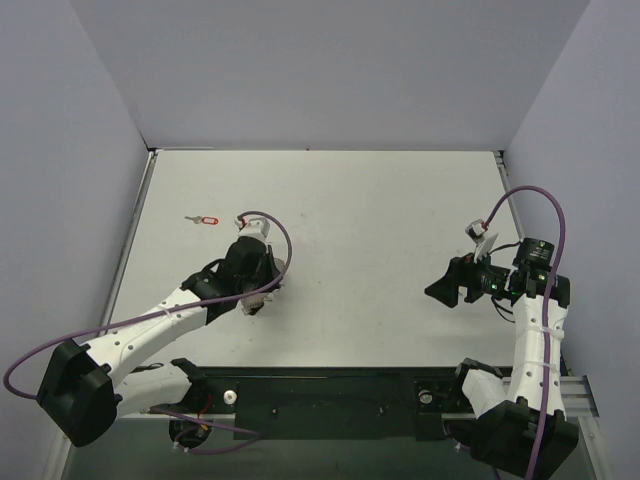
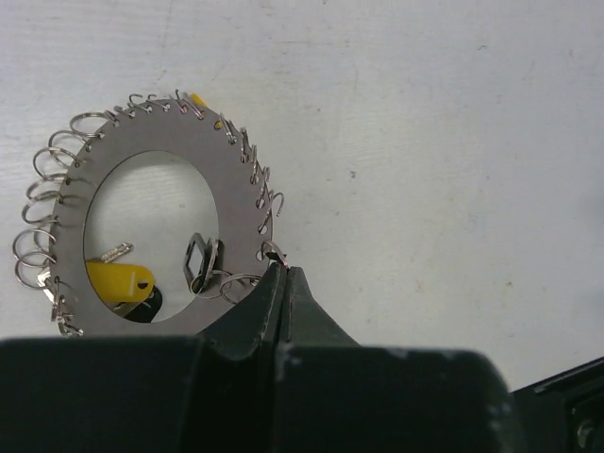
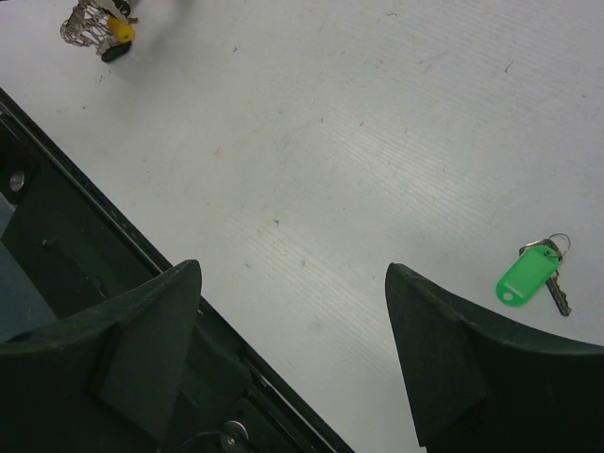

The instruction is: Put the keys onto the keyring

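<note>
The keyring (image 2: pixel 241 193) is a flat silvery ring with many wire loops on its rim and a yellow piece (image 2: pixel 118 278) showing through its hole. My left gripper (image 2: pixel 284 271) is shut, its tips pinching the ring's rim at a small loop. The keyring also shows far off in the right wrist view (image 3: pixel 90 26). The red key (image 1: pixel 207 219) lies on the table beyond the left gripper (image 1: pixel 260 292). The green key (image 3: pixel 528 274) lies on the table to the right of my open, empty right gripper (image 3: pixel 293 269). In the top view the green key is hidden.
The white table (image 1: pixel 360 230) is walled at the back and sides. A black rail (image 1: pixel 330 395) runs along the near edge between the arm bases and shows in the right wrist view (image 3: pixel 57 226). Purple cables loop off both wrists.
</note>
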Motion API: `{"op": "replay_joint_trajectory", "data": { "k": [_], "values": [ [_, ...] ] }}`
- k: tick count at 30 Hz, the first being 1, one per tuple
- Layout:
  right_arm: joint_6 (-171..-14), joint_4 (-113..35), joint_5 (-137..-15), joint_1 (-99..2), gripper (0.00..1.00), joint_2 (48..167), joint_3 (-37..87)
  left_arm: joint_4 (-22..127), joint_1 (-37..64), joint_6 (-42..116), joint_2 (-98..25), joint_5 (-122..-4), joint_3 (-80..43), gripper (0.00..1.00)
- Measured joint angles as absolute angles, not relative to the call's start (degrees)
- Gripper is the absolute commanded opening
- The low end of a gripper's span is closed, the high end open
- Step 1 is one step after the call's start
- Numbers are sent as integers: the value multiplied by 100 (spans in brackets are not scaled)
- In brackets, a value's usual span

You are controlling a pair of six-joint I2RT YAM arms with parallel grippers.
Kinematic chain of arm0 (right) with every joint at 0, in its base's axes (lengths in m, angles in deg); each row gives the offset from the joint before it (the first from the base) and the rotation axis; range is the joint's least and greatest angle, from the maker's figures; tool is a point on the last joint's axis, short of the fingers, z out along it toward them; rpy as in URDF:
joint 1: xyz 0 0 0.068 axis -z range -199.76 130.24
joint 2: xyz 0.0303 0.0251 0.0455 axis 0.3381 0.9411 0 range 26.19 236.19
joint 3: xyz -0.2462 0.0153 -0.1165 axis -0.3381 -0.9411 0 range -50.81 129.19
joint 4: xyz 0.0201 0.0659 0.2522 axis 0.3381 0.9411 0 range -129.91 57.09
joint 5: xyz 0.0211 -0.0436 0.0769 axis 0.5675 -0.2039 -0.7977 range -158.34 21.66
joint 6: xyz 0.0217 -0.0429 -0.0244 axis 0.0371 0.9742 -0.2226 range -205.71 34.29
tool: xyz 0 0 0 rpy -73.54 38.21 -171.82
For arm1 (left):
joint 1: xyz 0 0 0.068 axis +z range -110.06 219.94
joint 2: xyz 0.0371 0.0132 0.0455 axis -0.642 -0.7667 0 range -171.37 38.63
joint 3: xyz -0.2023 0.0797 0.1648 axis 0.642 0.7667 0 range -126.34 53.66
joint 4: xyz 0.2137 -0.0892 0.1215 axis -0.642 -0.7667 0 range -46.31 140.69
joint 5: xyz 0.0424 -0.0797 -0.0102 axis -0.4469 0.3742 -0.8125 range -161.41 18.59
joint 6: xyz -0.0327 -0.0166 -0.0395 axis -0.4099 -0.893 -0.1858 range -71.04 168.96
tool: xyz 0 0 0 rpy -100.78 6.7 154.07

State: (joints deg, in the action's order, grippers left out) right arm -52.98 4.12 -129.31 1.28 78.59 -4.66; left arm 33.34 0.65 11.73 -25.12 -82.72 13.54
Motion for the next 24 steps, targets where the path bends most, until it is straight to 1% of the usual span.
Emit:
{"op": "replay_joint_trajectory", "data": {
  "k": [6, 10, 15, 19, 24],
  "values": [
    [-4952, 620, -13112, 80, 74, 7859, -466, 3398, 67, 1197, -2521, -7730, 1033, 0],
    [-4548, 878, -13184, -226, 73, 7903, -464, 3398, 67, 1219, -2521, -7444, 775, 0],
    [-3875, 1407, -13053, -1175, 74, 8265, -68, 3352, 65, 1359, -2532, -7118, 322, 0],
    [-3007, 1934, -12935, -1918, 75, 8681, 760, 3396, 65, 1579, -2652, -6742, 32, 0],
    [-1932, 2323, -12815, -2899, 75, 9321, 1711, 3496, 65, 1881, -2967, -6220, -49, 0]
  ]
}}
